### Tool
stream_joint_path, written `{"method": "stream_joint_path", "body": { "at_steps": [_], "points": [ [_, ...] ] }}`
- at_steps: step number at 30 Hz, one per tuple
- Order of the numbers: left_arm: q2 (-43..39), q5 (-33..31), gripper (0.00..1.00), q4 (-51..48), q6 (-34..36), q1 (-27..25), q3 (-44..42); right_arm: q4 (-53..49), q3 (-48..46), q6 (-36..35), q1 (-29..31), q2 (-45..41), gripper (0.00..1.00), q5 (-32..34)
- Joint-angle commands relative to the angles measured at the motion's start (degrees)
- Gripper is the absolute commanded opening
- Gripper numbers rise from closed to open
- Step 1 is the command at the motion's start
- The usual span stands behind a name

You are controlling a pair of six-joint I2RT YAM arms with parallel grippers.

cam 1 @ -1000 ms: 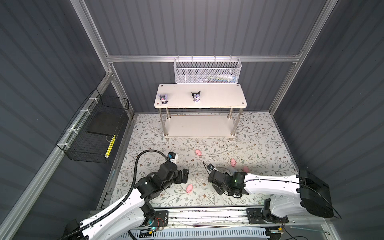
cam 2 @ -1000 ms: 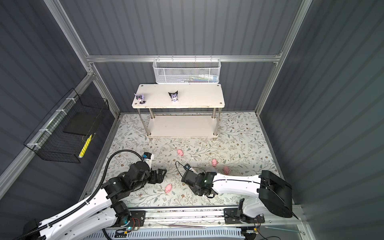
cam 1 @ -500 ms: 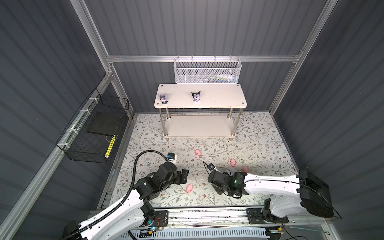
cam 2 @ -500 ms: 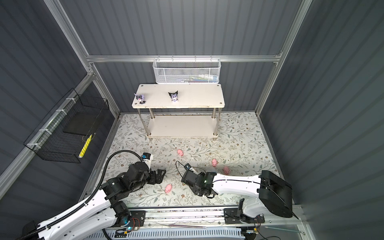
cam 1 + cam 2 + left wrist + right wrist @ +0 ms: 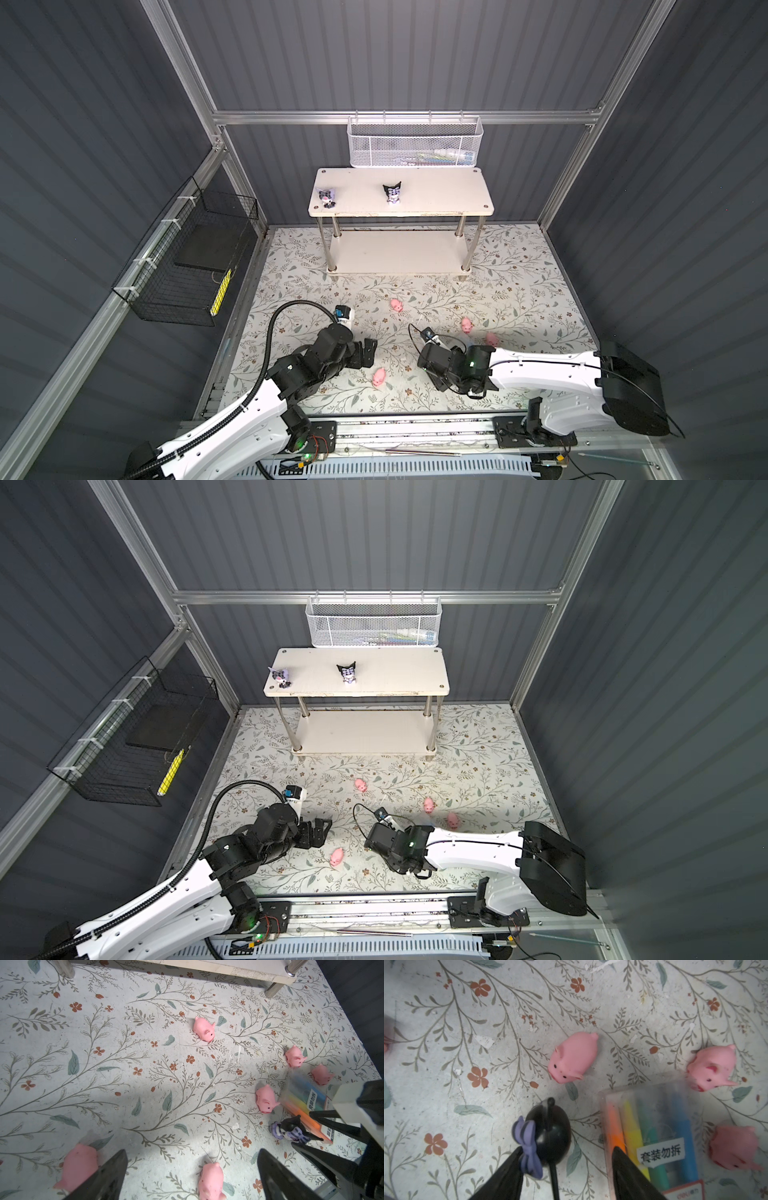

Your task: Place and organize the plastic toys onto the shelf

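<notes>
The enclosure has walls (image 5: 415, 62) of dark grey ribbed panel, framed by aluminium profiles (image 5: 291, 117). The floor is a pale mat (image 5: 519, 291) printed with leafy sprigs and small rust-red flowers. Both wrist views show the print scuffed and flaked in places.

The shelf (image 5: 440, 195) (image 5: 395, 671) stands on the mat against the back wall, with both boards level on four metal posts. A white mesh basket (image 5: 415, 143) hangs from the rail just above and behind the shelf. A black wire basket (image 5: 187, 266) is fixed to the side wall, left of the shelf and nearer the robot. It holds a dark flat slab and a yellow item (image 5: 220, 291).

On the shelf's top board stand two figurines, well apart: one near the left end (image 5: 326, 197) (image 5: 280, 677), one left of centre (image 5: 392, 194) (image 5: 347, 674).

The left wrist view shows six pink pigs, all on the mat in front of the shelf. The nearest pig (image 5: 397, 305) (image 5: 203, 1029) lies off the shelf's front edge, and the others lie farther toward the robot.

The third figurine (image 5: 548, 1136) (image 5: 291, 1131) is on the mat well in front of the shelf, just beside a marker pack (image 5: 652, 1132).

The right gripper (image 5: 566, 1148) is low over the mat with its jaws partly spread around the third figurine. One finger (image 5: 506, 1176) is against the purple bow, and the other is clear of the figurine and overlaps the marker pack. It grips nothing.

The left gripper (image 5: 192, 1153) (image 5: 368, 353) has its jaws spread wide and holds nothing. One pig (image 5: 211, 1180) lies on the mat between its fingers, and another (image 5: 80, 1165) is partly hidden behind one finger.
</notes>
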Motion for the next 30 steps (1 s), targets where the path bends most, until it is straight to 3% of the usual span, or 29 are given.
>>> {"method": "stream_joint_path", "body": {
  "at_steps": [1, 30],
  "points": [
    [0.0, -0.1, 0.97, -0.7, 0.5, -0.3, 2.0, -2.7, -0.4, 2.2, 0.3, -0.4, 0.67, 0.9],
    [-2.6, 0.6, 0.97, -2.8, 0.9, -0.3, 2.5, -8.1, -0.7, 7.6, 0.2, -2.4, 0.71, 3.4]
  ]
}}
